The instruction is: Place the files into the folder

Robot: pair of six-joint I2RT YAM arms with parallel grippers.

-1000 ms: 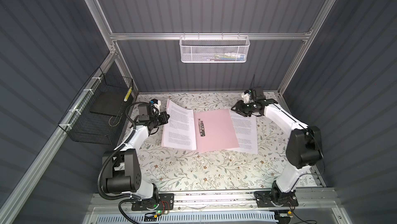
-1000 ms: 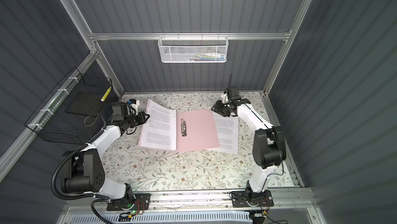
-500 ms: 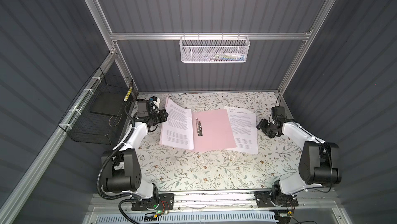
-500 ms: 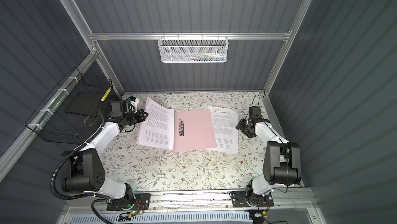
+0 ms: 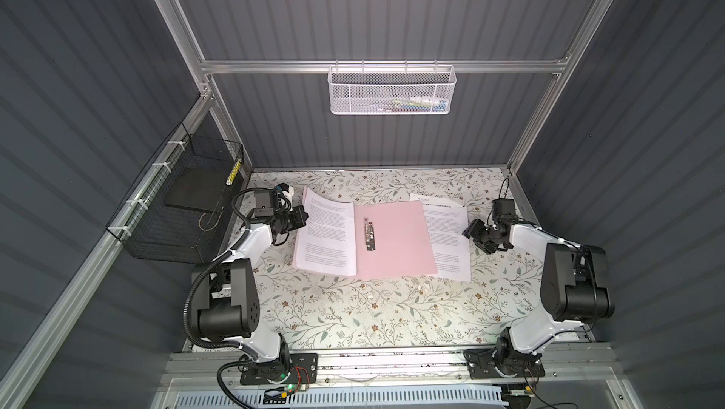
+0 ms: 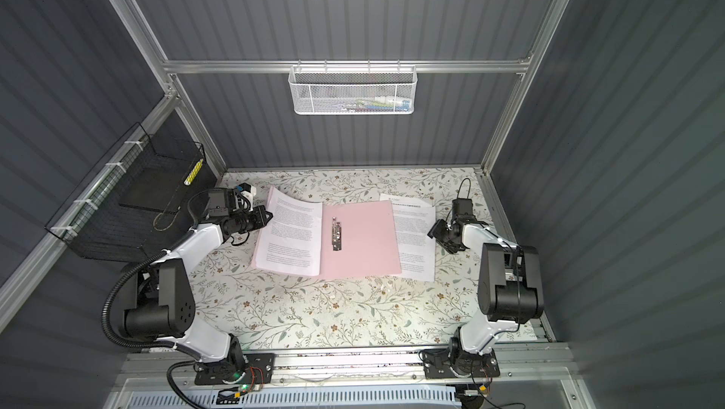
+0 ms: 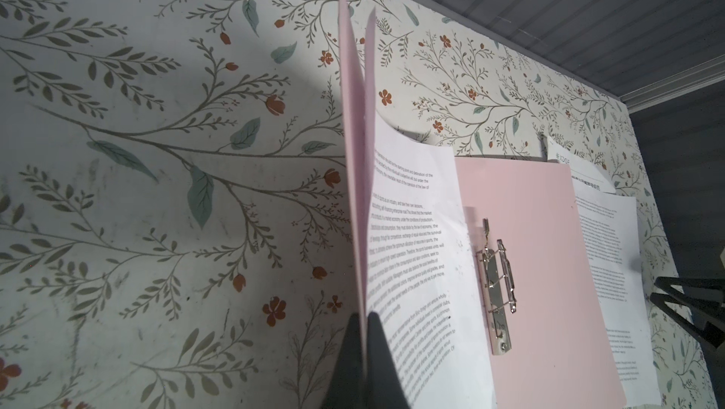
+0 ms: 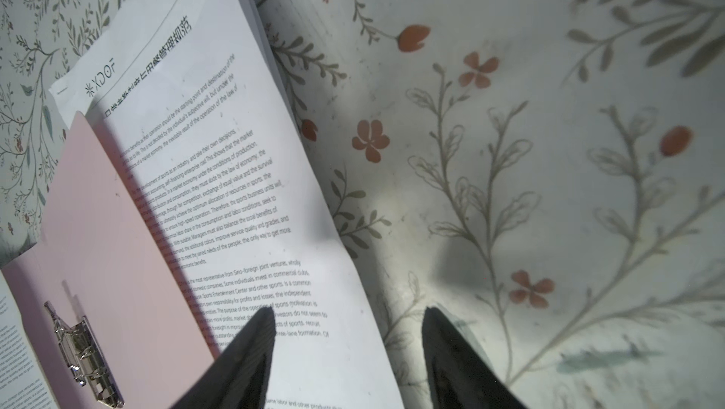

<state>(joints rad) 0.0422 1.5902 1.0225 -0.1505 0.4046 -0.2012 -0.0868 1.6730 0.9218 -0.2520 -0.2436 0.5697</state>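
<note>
Left hand (image 7: pixel 365 328) is clamped shut on the outer edge of the folder (image 5: pixel 392 242), on its left flap. It pinches pink card and maybe the printed sheet (image 5: pixel 327 234) lying on that flap. The flap edge is raised off the tabletop (image 5: pixel 353 309), far corner curling up. Right hand (image 8: pixel 349 316) has jaws apart and holds nothing, low over the outer edge of the loose files (image 5: pixel 449 238). One finger (image 8: pixel 251 352) is above paper and the other above bare tabletop, so it straddles the edge. The folder lies open mid-tabletop with a metal clip (image 5: pixel 370 234) by the spine, right flap flat and bare. The files are partly tucked under that right flap and stick out toward the right arm, with the logo-header sheet poking out at the back. Step, my read: going for the loose files, left holding the flap. The next move needs a finger under the thin edge, a pinch, then a lift onto the pink flap near the clip. Flat paper may slip, or only the top sheet may come. Can't tell: sheet count in the pile, whether the fingers touch paper yet, whether the left pinch includes the sheet, or whether the clip is open or closed.
</note>
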